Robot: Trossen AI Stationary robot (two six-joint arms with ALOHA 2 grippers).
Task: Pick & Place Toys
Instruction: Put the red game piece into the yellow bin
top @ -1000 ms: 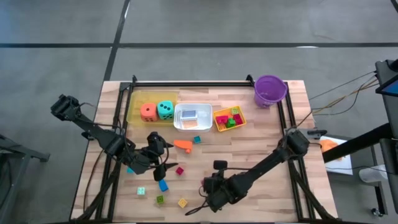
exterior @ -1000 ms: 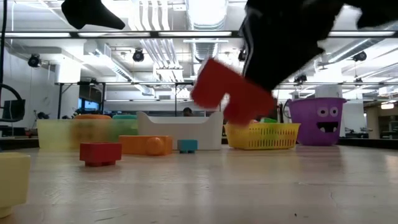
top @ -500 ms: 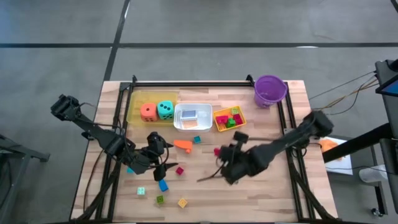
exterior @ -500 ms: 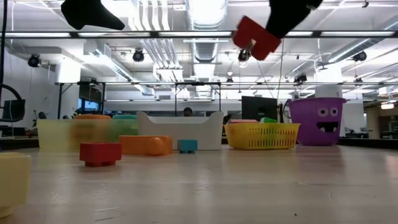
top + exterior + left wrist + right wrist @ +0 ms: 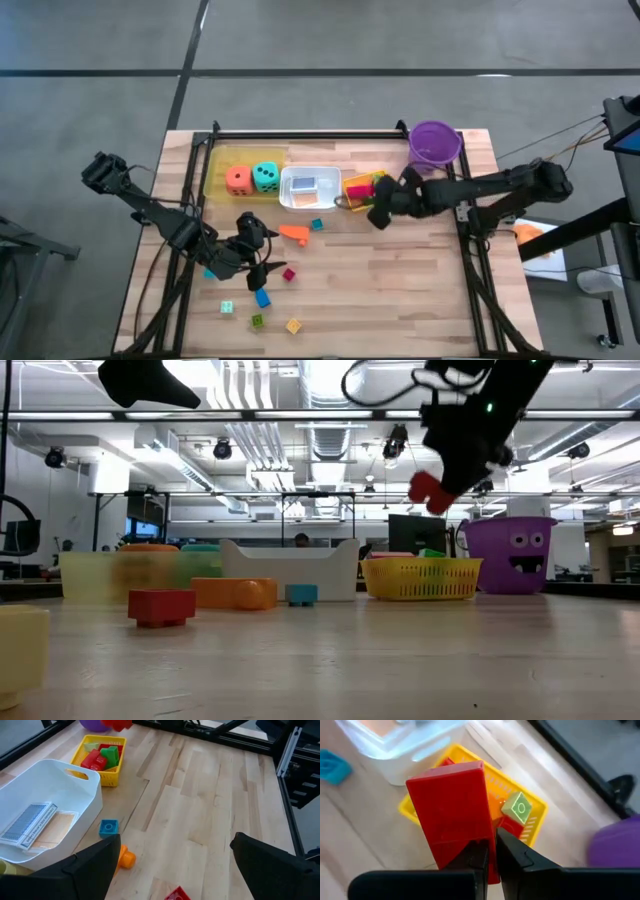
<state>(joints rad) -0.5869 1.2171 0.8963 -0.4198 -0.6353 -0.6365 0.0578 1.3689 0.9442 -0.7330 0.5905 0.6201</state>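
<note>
Right wrist view: right hand [image 5: 490, 851] pinches the red block [image 5: 452, 810], clamped above the yellow basket [image 5: 532, 827].

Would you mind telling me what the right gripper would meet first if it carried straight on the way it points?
Probably the yellow basket: the right gripper, shut on the red block, points down at it.

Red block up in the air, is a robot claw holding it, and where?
Yes. The right gripper pinches the red block by one end, above the yellow basket. The left gripper holds nothing.
</note>
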